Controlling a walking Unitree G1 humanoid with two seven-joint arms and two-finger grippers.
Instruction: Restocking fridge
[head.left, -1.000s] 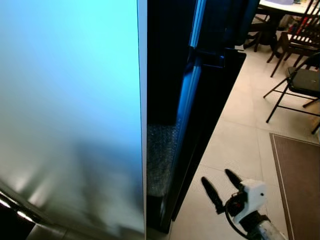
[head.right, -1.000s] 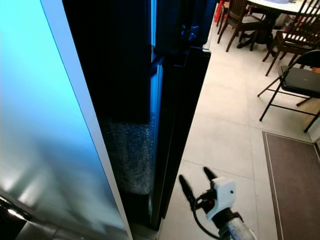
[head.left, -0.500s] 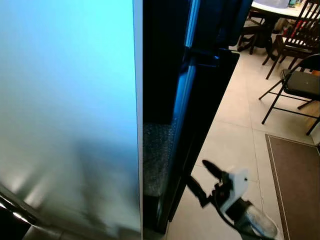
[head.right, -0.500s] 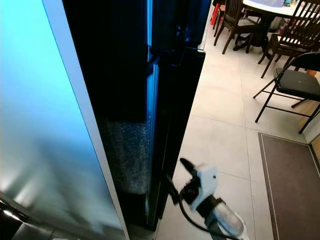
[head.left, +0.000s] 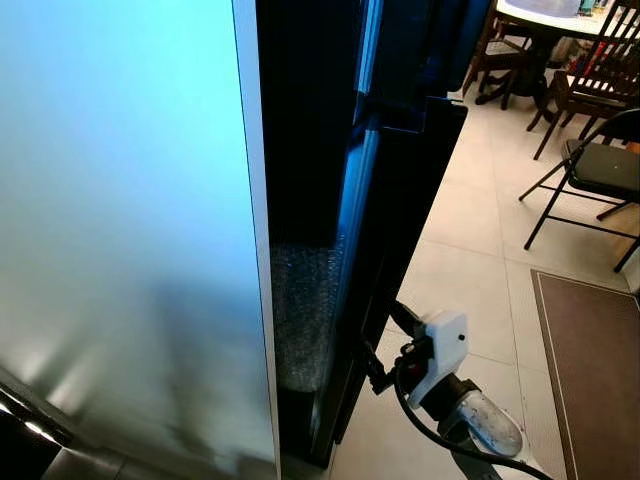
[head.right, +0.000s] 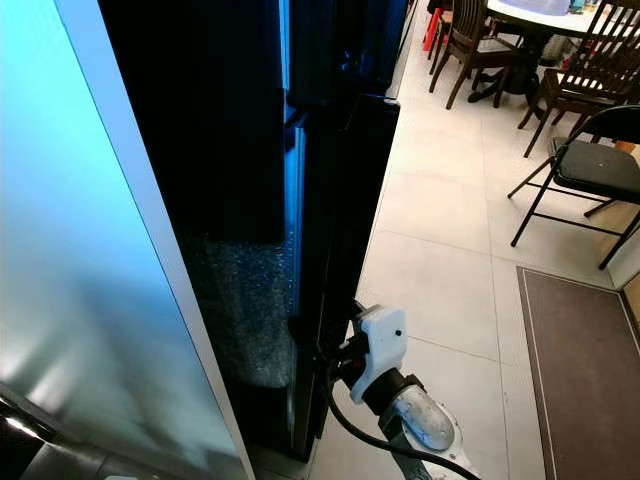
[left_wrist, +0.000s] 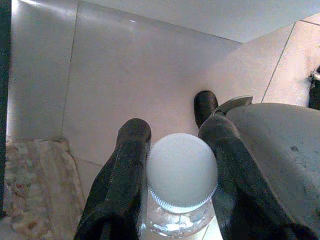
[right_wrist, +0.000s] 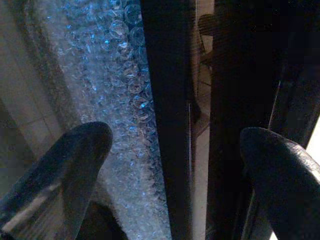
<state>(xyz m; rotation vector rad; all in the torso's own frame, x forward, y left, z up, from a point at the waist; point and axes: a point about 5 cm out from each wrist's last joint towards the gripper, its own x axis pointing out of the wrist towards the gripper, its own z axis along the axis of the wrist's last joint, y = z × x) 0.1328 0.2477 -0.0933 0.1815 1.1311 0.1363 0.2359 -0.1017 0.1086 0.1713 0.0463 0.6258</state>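
The black fridge door (head.left: 400, 220) stands slightly ajar, seen edge-on beside a tall pale blue panel (head.left: 130, 220). Bubble wrap (head.left: 300, 320) shows in the dark gap low down. My right gripper (head.left: 385, 342) is at the lower part of the door's edge. It is open, and in the right wrist view its fingers straddle that black edge (right_wrist: 170, 100) with bubble wrap (right_wrist: 115, 75) behind. My left gripper (left_wrist: 172, 125) hangs over pale floor tiles, shut on a clear bottle with a white cap (left_wrist: 181, 170).
A black folding chair (head.left: 600, 170) stands on the tiled floor to the right, above a brown mat (head.left: 590, 350). A dining table with wooden chairs (head.left: 560, 60) is at the far right. Open tiles (head.left: 470, 260) lie between the fridge and the chair.
My right gripper has swung left from over the open floor to the fridge door's edge, which its fingers now straddle. The view has shifted slightly.
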